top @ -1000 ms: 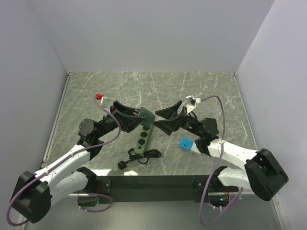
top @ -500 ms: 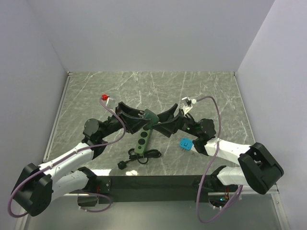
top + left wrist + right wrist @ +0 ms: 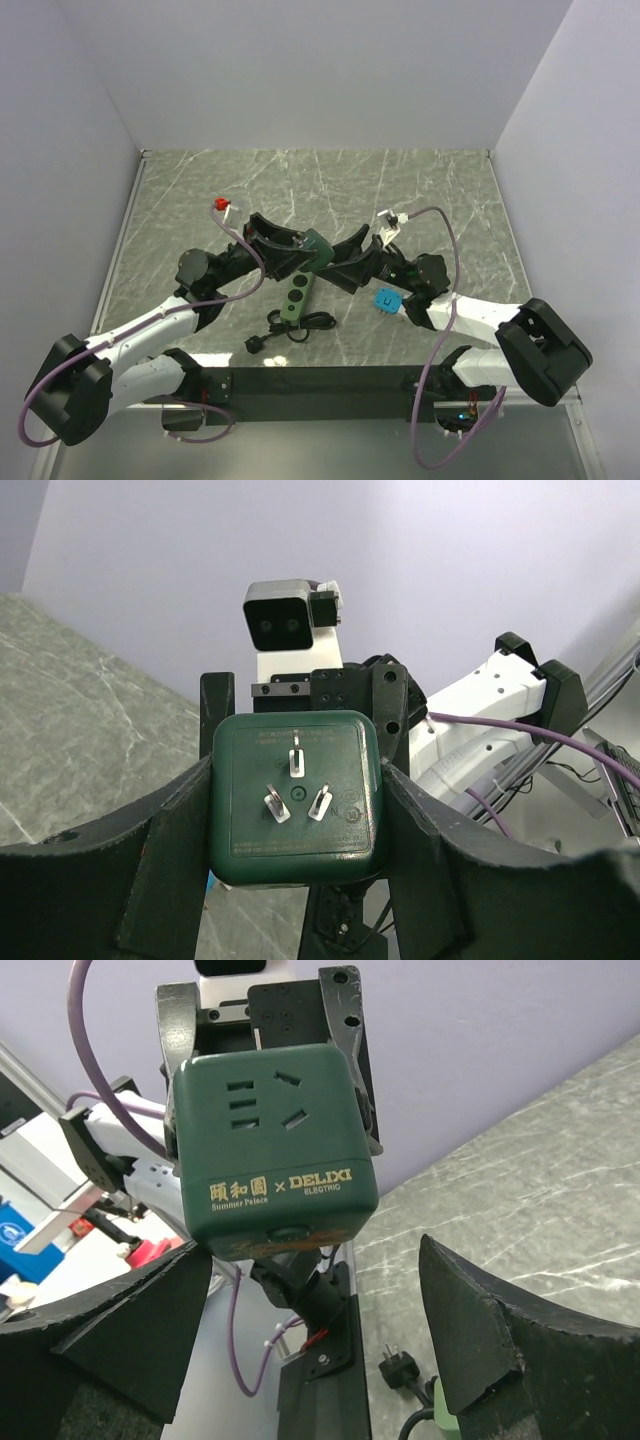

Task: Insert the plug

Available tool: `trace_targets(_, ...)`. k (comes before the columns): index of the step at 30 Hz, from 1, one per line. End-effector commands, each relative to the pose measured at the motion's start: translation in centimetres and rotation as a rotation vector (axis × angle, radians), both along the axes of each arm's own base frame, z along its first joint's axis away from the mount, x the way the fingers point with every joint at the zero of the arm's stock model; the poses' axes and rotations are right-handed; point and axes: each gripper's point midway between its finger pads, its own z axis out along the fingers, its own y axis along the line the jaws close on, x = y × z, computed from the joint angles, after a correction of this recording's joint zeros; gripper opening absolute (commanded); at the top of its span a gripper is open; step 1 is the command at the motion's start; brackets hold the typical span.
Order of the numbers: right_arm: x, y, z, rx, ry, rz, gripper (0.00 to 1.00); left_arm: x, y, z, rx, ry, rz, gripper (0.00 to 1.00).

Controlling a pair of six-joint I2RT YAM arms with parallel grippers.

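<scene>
Hanging clear of the table (image 3: 430, 190), the green cube plug (image 3: 296, 795) sits pinched in the left claw (image 3: 297, 780). That claw's fingers press the cube's two opposite side walls and stand about half apart only because the cube fills them. The cube is held over the middle of the table, just above the far end of the power strip (image 3: 298, 290). The strip lies flat, its long axis running near to far and leaning a little right at the far end.

The three prongs (image 3: 297, 762) face back toward the left wrist, so the socket face (image 3: 262, 1100) looks straight at the right claw (image 3: 315, 1250). The right claw is spread wide and has hold of nothing. It meets the cube head-on, with its fingertips low on either side of the cube. A clear gap shows on one side; on the other the tip is very near the cube's lower corner, and I cannot tell whether it touches.

Both claws straddle the same pair of walls from opposite ends. If the right claw takes the cube, it likely has only the front strip of those walls to close on. The prongs must then be turned down toward the strip below. The black plug (image 3: 254, 345) on the strip's cord lies by the near edge, well apart from both claws.
</scene>
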Motion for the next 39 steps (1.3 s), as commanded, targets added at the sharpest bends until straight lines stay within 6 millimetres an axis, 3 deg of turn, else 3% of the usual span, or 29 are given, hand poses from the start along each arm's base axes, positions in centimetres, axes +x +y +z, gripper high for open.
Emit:
trace_targets(1,-3.5,-3.0,7.8,0.274,-0.393,-0.045,0.89,-1.8,0.6,3.3,-0.094,-0.1,-0.038,0.01)
trace_targets(15,-4.0,-3.9,10.3,0.324,-0.505,-0.105,0.94,-2.8,0.8,4.0,-0.153,-0.096,-0.058,0.01)
trace_targets(39,-5.5,-5.2,13.5,0.403,-0.649,-0.184,0.94,-2.6,-0.2,3.7,-0.196,-0.073,-0.085,0.01)
